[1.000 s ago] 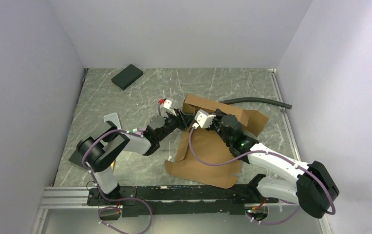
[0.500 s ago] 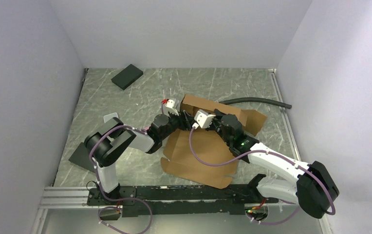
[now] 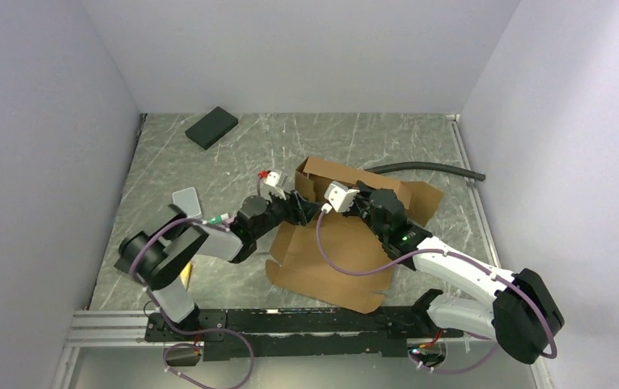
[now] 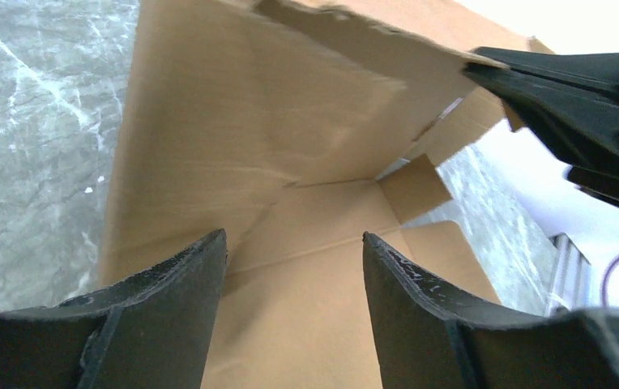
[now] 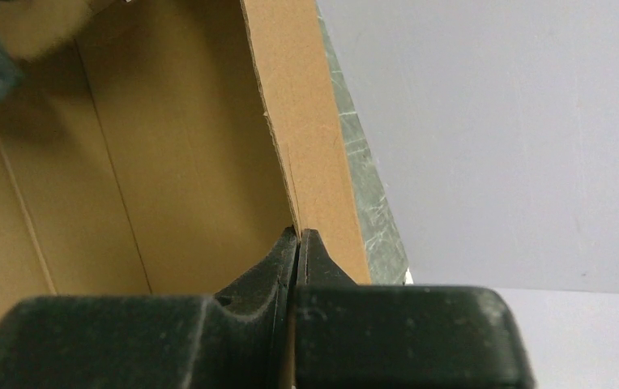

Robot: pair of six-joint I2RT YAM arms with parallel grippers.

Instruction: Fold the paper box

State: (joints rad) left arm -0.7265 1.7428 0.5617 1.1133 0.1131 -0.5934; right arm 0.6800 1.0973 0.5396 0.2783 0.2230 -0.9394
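The brown cardboard paper box (image 3: 339,263) lies partly unfolded mid-table, with its far wall (image 3: 316,174) raised upright. My right gripper (image 3: 353,197) is shut on the top edge of that raised wall; in the right wrist view the fingertips (image 5: 298,235) pinch the cardboard edge (image 5: 314,121). My left gripper (image 3: 298,203) is open and empty, reaching into the box from the left. In the left wrist view its fingers (image 4: 294,243) point over the box floor (image 4: 306,308) toward the inner corner. The right gripper's fingers (image 4: 582,89) show at the upper right there.
A black pad (image 3: 211,127) lies at the back left. A black hose (image 3: 428,168) runs along the back right. A small pale card (image 3: 185,199) lies just behind the left arm. A metal rail (image 3: 290,322) spans the near edge. Walls close in left, right and behind.
The box has slid a little to the left. The left gripper has pulled back leftward. The right gripper keeps its pinch on the raised wall.
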